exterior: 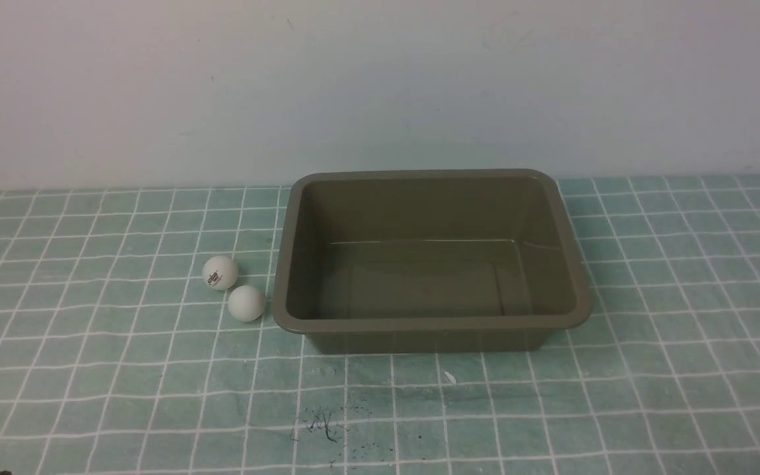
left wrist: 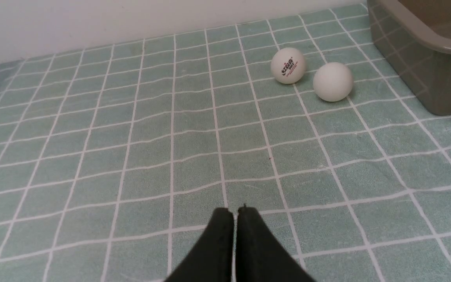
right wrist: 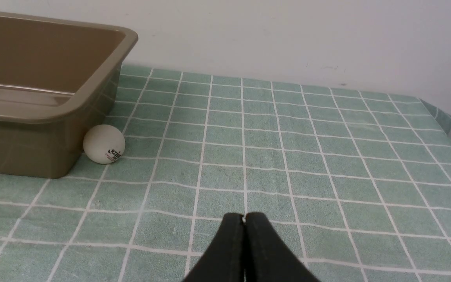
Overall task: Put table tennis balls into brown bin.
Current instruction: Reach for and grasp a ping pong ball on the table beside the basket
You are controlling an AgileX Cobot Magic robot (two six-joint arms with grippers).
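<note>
The brown bin (exterior: 568,277) stands in the middle of the table with nothing inside. Two table tennis balls lie just left of it: one with a dark logo (exterior: 220,272) (left wrist: 288,65) and a plain one (exterior: 246,303) (left wrist: 332,81), almost touching each other. A third ball (right wrist: 104,143), also printed, rests against the bin's outer wall (right wrist: 33,149) in the right wrist view; the bin hides it in the front view. My left gripper (left wrist: 235,212) is shut and empty, well short of the two balls. My right gripper (right wrist: 244,216) is shut and empty, apart from the third ball.
A green checked cloth (exterior: 123,396) covers the table up to the pale back wall (exterior: 380,79). The cloth's far corner drops off at the table edge (right wrist: 442,115). Dark scuff marks (exterior: 320,422) lie on the cloth in front of the bin.
</note>
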